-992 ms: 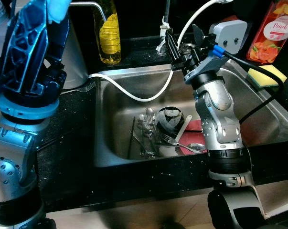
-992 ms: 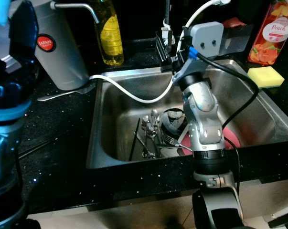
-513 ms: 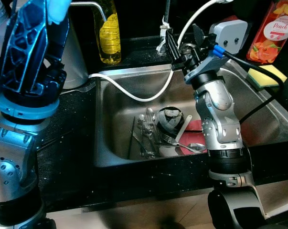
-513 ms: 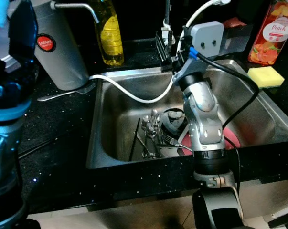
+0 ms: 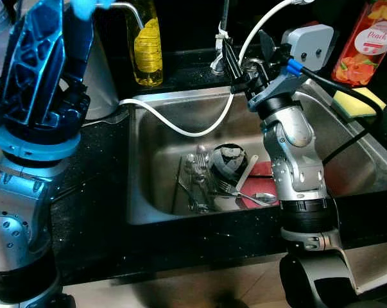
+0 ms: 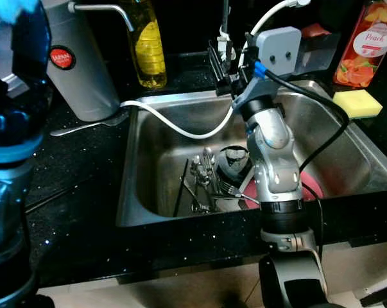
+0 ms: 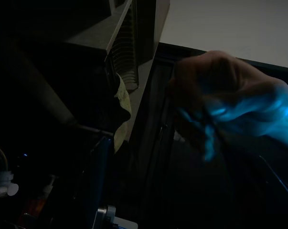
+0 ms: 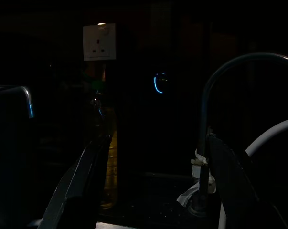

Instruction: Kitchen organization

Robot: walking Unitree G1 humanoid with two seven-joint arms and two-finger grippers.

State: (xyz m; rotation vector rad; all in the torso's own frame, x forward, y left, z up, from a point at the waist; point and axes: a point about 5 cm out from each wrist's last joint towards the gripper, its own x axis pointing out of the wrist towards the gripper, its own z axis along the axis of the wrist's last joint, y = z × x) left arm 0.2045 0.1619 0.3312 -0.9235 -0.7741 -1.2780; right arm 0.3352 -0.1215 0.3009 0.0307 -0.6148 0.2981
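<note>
Since a second ago almost nothing has moved; both arms have stayed still. The left gripper (image 7: 215, 119), raised high beside the grey thermos flask (image 6: 77, 61), is a blur in its wrist view, so I cannot tell its grip. On the black speckled tabletop (image 5: 97, 192) the steel sink (image 5: 154, 154) holds piled forks and spoons (image 5: 196, 176), probably awaiting sorting. The right gripper (image 5: 235, 61) hovers spread open by the tap (image 8: 203, 138), grasping nothing. A white hose (image 5: 180, 125) droops into the sink. The right arm hides part of the red plate (image 6: 312, 186).
</note>
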